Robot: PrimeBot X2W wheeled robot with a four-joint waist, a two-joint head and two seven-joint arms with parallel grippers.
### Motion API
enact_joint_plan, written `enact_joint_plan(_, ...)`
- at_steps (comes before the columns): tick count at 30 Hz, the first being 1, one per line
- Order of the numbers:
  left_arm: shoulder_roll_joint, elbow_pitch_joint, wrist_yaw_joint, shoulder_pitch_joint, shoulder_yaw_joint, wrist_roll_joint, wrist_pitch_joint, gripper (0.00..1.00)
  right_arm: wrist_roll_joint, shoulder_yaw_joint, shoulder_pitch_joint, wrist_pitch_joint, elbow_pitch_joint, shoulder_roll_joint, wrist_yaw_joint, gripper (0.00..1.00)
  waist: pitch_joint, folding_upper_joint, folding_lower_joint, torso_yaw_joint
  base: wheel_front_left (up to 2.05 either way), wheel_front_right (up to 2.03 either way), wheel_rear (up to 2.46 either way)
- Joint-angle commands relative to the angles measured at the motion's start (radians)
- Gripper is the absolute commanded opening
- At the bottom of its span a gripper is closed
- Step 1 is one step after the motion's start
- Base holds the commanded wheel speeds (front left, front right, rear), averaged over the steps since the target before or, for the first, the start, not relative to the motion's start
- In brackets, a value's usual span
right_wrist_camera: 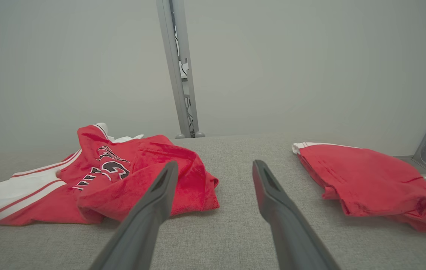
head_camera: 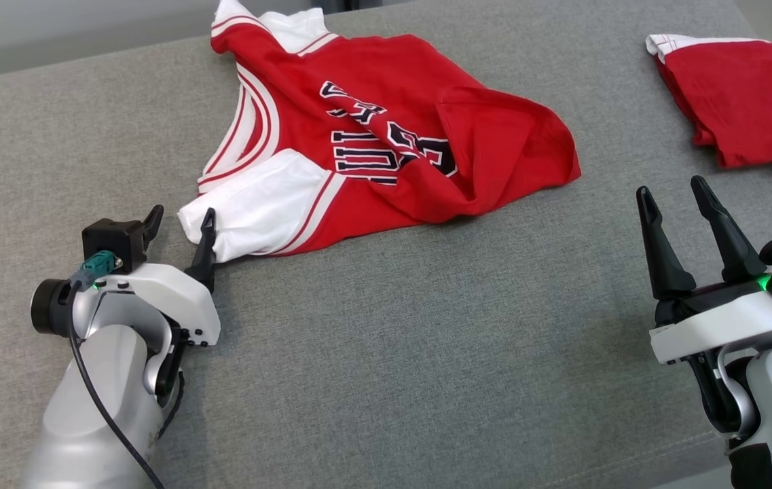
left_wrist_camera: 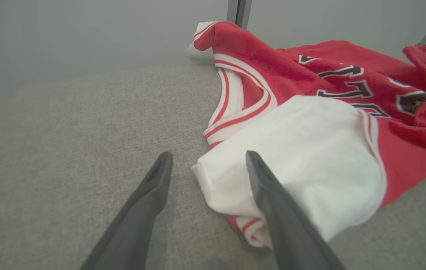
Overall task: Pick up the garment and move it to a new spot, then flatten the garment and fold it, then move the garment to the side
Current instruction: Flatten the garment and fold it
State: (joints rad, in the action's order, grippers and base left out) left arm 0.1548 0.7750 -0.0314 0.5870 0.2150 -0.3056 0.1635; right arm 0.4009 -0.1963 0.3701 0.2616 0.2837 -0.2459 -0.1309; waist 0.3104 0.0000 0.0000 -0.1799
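Overhead, the red-and-white jersey (head_camera: 372, 136) lies crumpled on the grey table (head_camera: 392, 339); the left gripper (head_camera: 182, 219), fingers apart, sits at its near white corner; the right gripper (head_camera: 671, 190), also spread, hovers well apart from it, near a second red garment (head_camera: 745, 102); from the left wrist, that white corner reaches between the fingers (left_wrist_camera: 160, 176); from the right wrist, the jersey lies ahead-left.

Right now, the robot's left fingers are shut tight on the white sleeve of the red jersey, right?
Not quite. The left fingers are spread open at the white sleeve of the red jersey, not shut on it. The left wrist view shows the wide gap between them, with the sleeve's edge reaching into it.
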Motion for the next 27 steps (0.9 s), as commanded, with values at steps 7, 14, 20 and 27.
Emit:
enact_joint_plan(7, 0.011, 0.08, -0.011, 0.067, 0.024, 0.017, 0.002, 1.0, -0.02, 0.018, -0.014, 0.004, -0.013, 0.014, 0.0, 1.0, 0.021, 0.0, 0.0, -0.01, 0.0, 0.0, 0.0)
enact_joint_plan(14, 0.001, 0.115, -0.033, 0.099, 0.039, 0.009, 0.044, 0.0, -0.025, 0.038, -0.017, 0.004, -0.003, 0.019, 0.0, 1.0, 0.018, 0.0, 0.0, 0.006, 0.0, 0.0, 0.0)
enact_joint_plan(20, -0.005, 0.063, -0.022, 0.072, 0.058, 0.039, 0.095, 0.0, -0.024, 0.051, -0.025, 0.004, 0.015, 0.02, 0.0, 1.0, -0.022, 0.0, 0.0, 0.05, 0.0, 0.0, 0.0)
enact_joint_plan(27, 0.019, -0.309, -0.074, -0.056, 0.124, 0.134, 0.102, 0.0, -0.016, 0.064, -0.04, 0.002, 0.042, 0.022, 0.0, 1.0, -0.097, 0.0, 0.0, 0.123, 0.0, 0.0, 0.0)
